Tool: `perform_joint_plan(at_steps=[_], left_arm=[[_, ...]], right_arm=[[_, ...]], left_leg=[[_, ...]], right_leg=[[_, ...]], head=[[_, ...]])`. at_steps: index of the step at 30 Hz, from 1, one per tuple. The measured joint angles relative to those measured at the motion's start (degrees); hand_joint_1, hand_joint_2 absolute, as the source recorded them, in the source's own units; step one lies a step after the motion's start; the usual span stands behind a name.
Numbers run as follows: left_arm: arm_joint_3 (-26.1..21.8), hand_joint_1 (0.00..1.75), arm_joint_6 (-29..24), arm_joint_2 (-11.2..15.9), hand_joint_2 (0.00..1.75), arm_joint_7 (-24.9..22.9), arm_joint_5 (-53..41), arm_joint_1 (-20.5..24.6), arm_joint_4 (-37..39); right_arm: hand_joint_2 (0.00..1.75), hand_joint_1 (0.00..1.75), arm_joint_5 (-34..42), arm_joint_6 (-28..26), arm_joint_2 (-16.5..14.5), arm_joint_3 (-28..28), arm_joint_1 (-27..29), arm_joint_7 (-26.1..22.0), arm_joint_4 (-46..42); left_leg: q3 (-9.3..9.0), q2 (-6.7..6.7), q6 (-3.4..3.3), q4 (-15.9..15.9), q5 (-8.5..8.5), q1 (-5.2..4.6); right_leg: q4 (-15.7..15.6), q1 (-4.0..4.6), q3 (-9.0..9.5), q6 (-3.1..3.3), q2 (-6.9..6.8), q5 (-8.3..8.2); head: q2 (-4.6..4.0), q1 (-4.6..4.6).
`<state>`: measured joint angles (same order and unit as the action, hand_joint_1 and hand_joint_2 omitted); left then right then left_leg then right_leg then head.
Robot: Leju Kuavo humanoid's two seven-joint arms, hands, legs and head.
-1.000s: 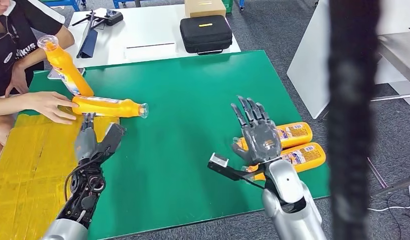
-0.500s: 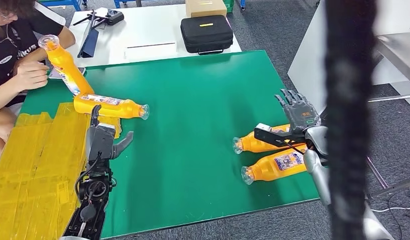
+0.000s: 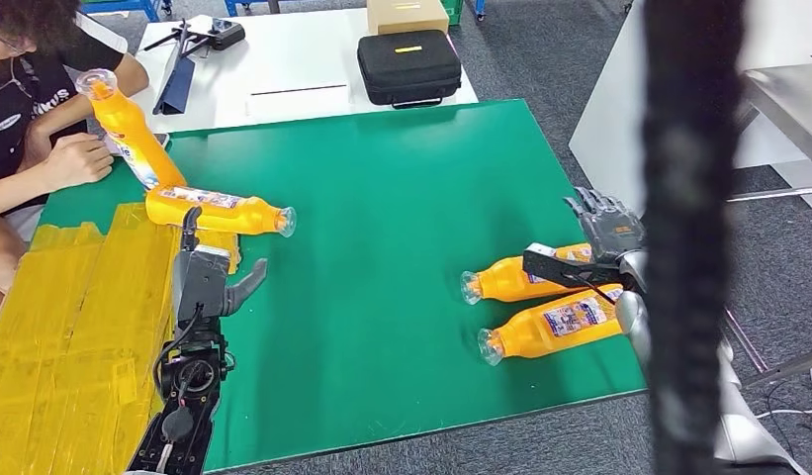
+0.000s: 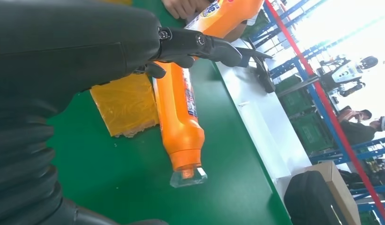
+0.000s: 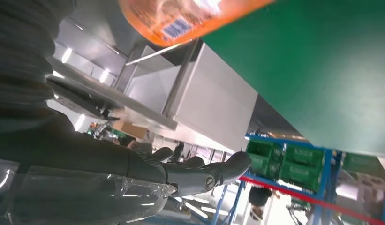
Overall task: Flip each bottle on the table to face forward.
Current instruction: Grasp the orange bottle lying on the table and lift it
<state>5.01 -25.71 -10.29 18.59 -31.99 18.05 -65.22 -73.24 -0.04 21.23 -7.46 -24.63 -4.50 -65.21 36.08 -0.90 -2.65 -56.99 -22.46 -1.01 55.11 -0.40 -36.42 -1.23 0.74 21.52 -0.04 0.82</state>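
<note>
**Bottle on the left could roll before it is gripped**

The robot's left hand is hovering just short of the orange plastic bottle with the clear cap, which is lying on its side at the edge of the yellow padded sheet on the green table top. Its fingers are reaching out, spread and holding nothing, one dark fingertip close over the bottle's body in the left wrist view. A careless push there looks likely to roll the round bottle toward the second orange bottle leaning upright, which is touching it beside the seated person's hand.

Over at the table's right edge, the right hand is hanging empty with fingers apart, just beyond two more orange bottles lying side by side. A backward sweep there could be knocking the nearer one off the edge.
</note>
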Motion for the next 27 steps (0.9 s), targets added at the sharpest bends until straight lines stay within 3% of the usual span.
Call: perform_joint_plan(at_steps=[16,27], left_arm=[[1.2,0.00,-2.1,0.0,1.75,-2.1,-2.2,1.0,1.9],[1.6,0.00,-4.3,-0.1,1.75,-1.3,-3.0,1.2,2.5]], right_arm=[[1.75,0.00,1.0,0.7,0.0,0.1,-1.2,-1.2,7.0],[1.75,0.00,-0.2,-9.5,-2.9,0.1,-4.1,-2.4,15.2]], left_leg=[[0.00,0.01,-0.02,0.0,-0.01,0.00],[0.00,0.01,-0.03,0.0,0.00,0.01]], right_leg=[[0.0,0.01,0.00,0.00,0.00,0.00],[0.0,0.01,0.00,0.00,0.00,0.00]], head=[[0.00,0.01],[0.00,0.02]])
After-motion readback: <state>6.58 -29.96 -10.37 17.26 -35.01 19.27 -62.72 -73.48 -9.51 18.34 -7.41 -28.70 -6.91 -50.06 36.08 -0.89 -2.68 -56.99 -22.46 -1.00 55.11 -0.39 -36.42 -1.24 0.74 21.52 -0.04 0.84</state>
